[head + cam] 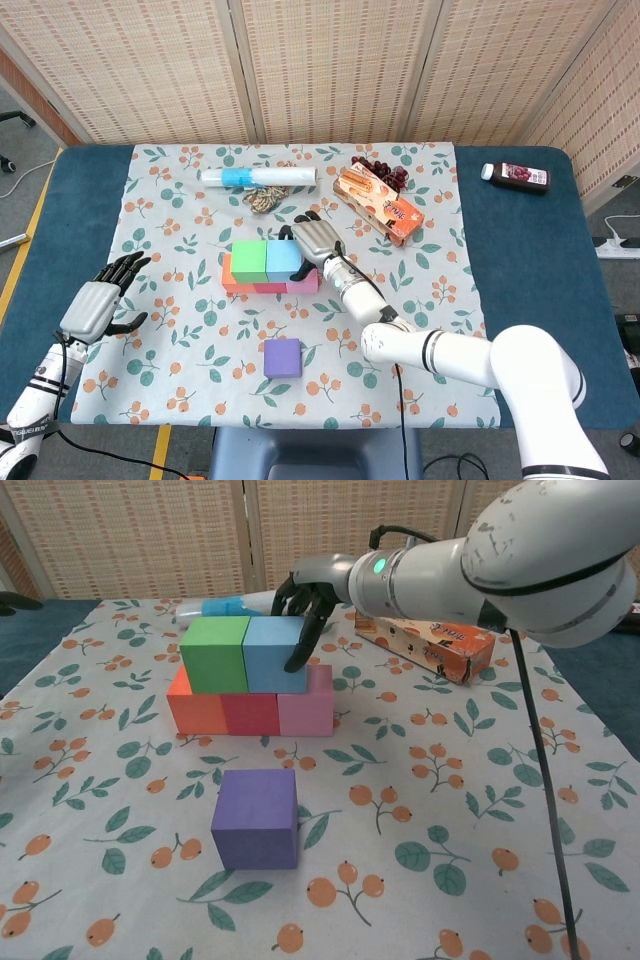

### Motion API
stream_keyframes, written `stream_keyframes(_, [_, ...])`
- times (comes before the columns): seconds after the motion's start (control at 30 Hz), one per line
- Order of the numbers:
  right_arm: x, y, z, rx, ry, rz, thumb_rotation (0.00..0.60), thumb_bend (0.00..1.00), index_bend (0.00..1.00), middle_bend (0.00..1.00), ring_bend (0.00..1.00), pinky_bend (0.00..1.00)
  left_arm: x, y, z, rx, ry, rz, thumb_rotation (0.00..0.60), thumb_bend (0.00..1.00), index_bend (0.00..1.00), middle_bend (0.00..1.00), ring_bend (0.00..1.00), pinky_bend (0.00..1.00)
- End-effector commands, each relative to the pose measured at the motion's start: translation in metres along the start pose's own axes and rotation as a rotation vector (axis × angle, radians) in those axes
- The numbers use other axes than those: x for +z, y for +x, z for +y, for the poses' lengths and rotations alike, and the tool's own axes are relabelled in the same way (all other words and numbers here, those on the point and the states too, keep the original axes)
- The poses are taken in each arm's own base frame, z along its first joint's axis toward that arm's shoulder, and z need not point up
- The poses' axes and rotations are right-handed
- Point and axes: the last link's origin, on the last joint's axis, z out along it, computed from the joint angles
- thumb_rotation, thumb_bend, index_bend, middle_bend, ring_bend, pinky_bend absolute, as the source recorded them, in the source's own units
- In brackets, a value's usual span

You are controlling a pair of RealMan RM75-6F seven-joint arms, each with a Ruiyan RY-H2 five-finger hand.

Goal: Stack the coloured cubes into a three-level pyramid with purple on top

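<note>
**Two levels built, purple cube apart on the near cloth**

The blue cube [275, 654] is gripped by the right hand [305, 605] beside the green cube [215, 652], both set on the orange, red and pink row [250, 713]. The purple cube [257, 818] is seen alone, near of the stack, with bare cloth around it. The left hand [98, 301] is held open at the cloth's left edge.

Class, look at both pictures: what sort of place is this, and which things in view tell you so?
Probably an indoor robot test room: woven folding screens behind, a table under a floral cloth, and cables on the floor.
</note>
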Motion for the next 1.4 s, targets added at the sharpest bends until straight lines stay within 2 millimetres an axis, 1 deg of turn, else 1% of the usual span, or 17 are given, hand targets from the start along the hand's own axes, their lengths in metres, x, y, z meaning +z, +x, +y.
stream_keyframes(0.03, [-0.0003,-0.0006,0.0002,-0.004,0.0,-0.001,0.6,0.05,0.37,0.39,0.1,0.0,-0.0003,-0.0002,-0.0005,0.002,0.001,-0.002,0.6,0.32,0.04,0.0,0.0,0.13])
stream_keyframes(0.5, [0.0022,-0.0022,-0.002,0.003,-0.004,-0.002,0.6,0.05,0.37,0.39,0.1,0.0,-0.0009,-0.0009,-0.0019,-0.002,0.004,-0.006,0.6,0.32,0.04,0.0,0.0,0.13])
stream_keyframes(0.73, [0.003,-0.0038,-0.0037,0.004,-0.001,-0.001,0.6,0.05,0.35,0.39,0.1,0.0,-0.0016,-0.0013,-0.0028,-0.005,0.006,-0.005,0.6,0.32,0.04,0.0,0.0,0.13])
stream_keyframes(0.8, [0.003,-0.0041,-0.0035,0.001,-0.002,-0.001,0.6,0.05,0.33,0.38,0.09,0.0,-0.0015,-0.0017,-0.0028,-0.004,0.006,-0.006,0.6,0.32,0.04,0.0,0.0,0.13])
stream_keyframes(0.93, [0.0028,-0.005,-0.0034,-0.002,-0.004,-0.004,0.6,0.05,0.26,0.38,0.07,0.0,-0.0014,-0.0017,-0.0027,-0.004,0.005,-0.005,0.6,0.32,0.04,0.0,0.0,0.13])
stream_keyframes(1.13, [0.0022,-0.0045,-0.0022,-0.005,-0.006,-0.004,0.6,0.05,0.12,0.3,0.01,0.0,-0.0008,-0.0019,-0.0026,-0.005,0.004,-0.004,0.6,0.32,0.04,0.0,0.0,0.13])
stream_keyframes(1.3, [0.0016,-0.0047,-0.0014,-0.004,-0.006,-0.005,0.6,0.05,0.05,0.24,0.0,0.0,-0.0002,-0.0023,-0.0021,-0.003,0.001,-0.005,0.6,0.32,0.04,0.0,0.0,0.13])
stream_keyframes(1.4, [0.001,-0.0046,-0.0015,-0.004,-0.003,-0.004,0.6,0.01,0.0,0.21,0.0,0.0,0.0001,-0.0023,-0.002,-0.002,0.0,-0.005,0.6,0.32,0.03,0.0,0.0,0.13])
